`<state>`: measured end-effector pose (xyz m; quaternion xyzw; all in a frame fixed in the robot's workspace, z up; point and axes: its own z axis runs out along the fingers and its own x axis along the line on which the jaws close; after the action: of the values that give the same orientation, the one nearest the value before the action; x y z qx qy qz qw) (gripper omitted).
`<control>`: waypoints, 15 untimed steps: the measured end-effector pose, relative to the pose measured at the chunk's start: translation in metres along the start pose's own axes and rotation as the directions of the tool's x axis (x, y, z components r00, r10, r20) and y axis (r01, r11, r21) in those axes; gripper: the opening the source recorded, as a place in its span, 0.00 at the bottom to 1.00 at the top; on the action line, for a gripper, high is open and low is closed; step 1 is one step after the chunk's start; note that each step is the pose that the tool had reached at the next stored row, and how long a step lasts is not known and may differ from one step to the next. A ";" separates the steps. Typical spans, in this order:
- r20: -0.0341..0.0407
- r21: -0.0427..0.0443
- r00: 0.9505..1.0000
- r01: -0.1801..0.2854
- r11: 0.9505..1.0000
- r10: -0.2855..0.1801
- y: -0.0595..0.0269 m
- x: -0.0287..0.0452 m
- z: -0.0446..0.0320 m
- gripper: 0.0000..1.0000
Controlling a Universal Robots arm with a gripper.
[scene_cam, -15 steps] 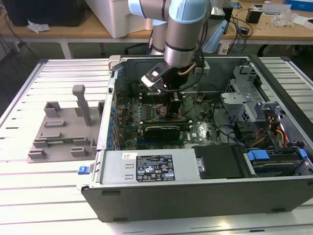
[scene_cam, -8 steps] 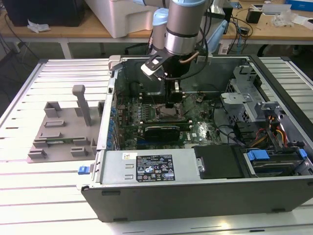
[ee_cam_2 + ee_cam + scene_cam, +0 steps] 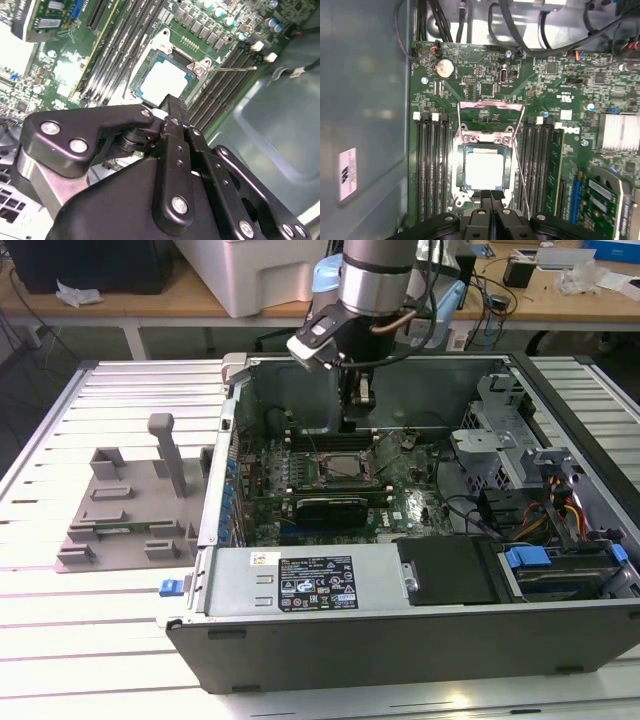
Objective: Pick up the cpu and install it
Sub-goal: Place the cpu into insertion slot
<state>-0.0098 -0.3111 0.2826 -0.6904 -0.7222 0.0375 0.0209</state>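
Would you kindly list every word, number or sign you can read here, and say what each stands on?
Nothing can be read for certain.
The black label on the power supply: print too small.
The white sticker on the case wall: blurred.
The motherboard: white markings too small.
The cpu: top washed out bright, no legible marking.

The arm (image 3: 377, 275) stands upright above the cpu (image 3: 483, 170), wrist turned downward. Its gripper (image 3: 490, 195) hovers over the cpu's edge, fingertips pressed together, empty.
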 end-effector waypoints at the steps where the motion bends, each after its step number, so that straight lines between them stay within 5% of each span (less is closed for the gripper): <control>1: 0.000 0.000 1.000 0.000 1.000 0.000 -0.0002 -0.0001 -0.0028 0.11; 6: 0.000 0.000 1.000 0.000 1.000 0.000 -0.0015 -0.0004 -0.0176 0.11; 15: 0.000 0.000 1.000 0.000 1.000 0.000 -0.0015 -0.0004 -0.0177 0.11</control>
<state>-0.0099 -0.3111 0.3003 -0.6904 -0.7222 0.0374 0.0210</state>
